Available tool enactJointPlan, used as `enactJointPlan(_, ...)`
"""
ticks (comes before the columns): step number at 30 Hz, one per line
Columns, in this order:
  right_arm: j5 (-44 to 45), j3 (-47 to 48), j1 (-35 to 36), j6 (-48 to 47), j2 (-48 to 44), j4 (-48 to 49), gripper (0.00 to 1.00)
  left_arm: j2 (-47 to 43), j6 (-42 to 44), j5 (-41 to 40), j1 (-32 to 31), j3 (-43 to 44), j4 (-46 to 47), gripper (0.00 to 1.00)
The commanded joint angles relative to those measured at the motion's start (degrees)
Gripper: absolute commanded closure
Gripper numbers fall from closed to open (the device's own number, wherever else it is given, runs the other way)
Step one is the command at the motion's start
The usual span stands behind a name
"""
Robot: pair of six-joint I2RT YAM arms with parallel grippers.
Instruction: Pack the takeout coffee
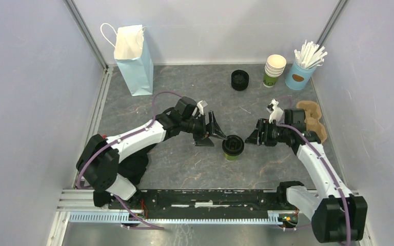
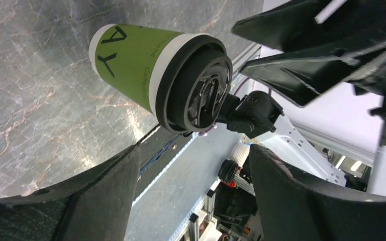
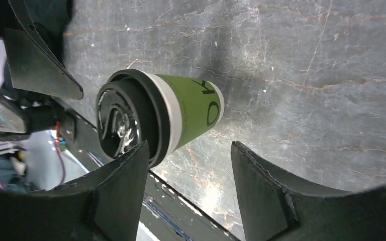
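Observation:
One takeout coffee cup (image 1: 233,147), with a green body, pale band and black lid, stands upright on the grey table between my two grippers. Only this one lidded cup shows. My left gripper (image 1: 216,134) is open and empty just left of the cup, clear of it. My right gripper (image 1: 250,137) is open and empty just right of it. In the left wrist view the cup (image 2: 146,65) lies beyond the open gripper (image 2: 193,150). In the right wrist view the cup (image 3: 181,110) lies beyond the open gripper (image 3: 190,148), toward its left finger (image 3: 115,196).
A pale blue paper bag (image 1: 136,61) stands open at the back left. A stack of black lids (image 1: 240,80), a stack of lidless cups (image 1: 274,70) and a blue cup of white sticks (image 1: 302,72) stand at the back right. A brown cardboard carrier (image 1: 313,120) lies behind my right arm.

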Motion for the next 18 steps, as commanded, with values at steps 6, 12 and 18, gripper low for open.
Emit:
enactJointPlan(6,-17.0,-10.7,-3.4,9.5,-4.8,22.3,0.3,4.9,-2.6,-2.3,-2.2,1.7,6.2,0.21)
enactJointPlan(12,-14.6,-9.3,-4.5,7.9,-4.1,18.2,0.33,6.3,-2.0,-3.8,-2.2,2.9,3.7,0.3)
enactJointPlan(18,-17.1,-13.8,-4.5,9.3,-3.0,22.1,0.4,7.9,-1.3,-2.9,-2.3,3.0,3.3,0.35)
